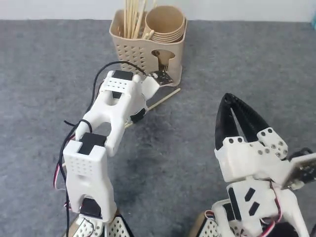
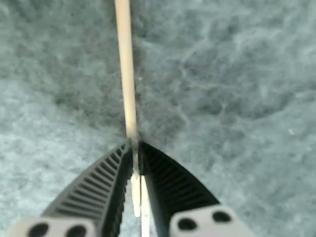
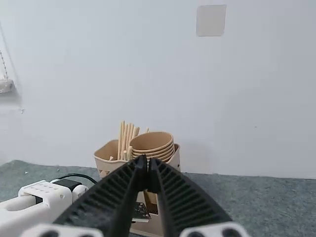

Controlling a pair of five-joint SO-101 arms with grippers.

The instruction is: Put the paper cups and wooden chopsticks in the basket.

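Clamped on a slim pale wooden chopstick [image 2: 126, 69], the left gripper [image 2: 134, 144] risks snagging it on the beige perforated basket [image 1: 129, 54] at upper centre.

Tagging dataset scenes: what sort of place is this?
Probably a lab or workshop test bench: a grey carpet-like mat as work surface, a bare white wall behind, and a beige basket holds paper cups and wooden chopsticks.

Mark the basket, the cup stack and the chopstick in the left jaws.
basket [image 1: 136, 52], high view, perforated front wall.
cup stack [image 1: 164, 20], high view, inside of the top cup.
chopstick [image 2: 126, 69], left wrist view, middle of the visible shaft.
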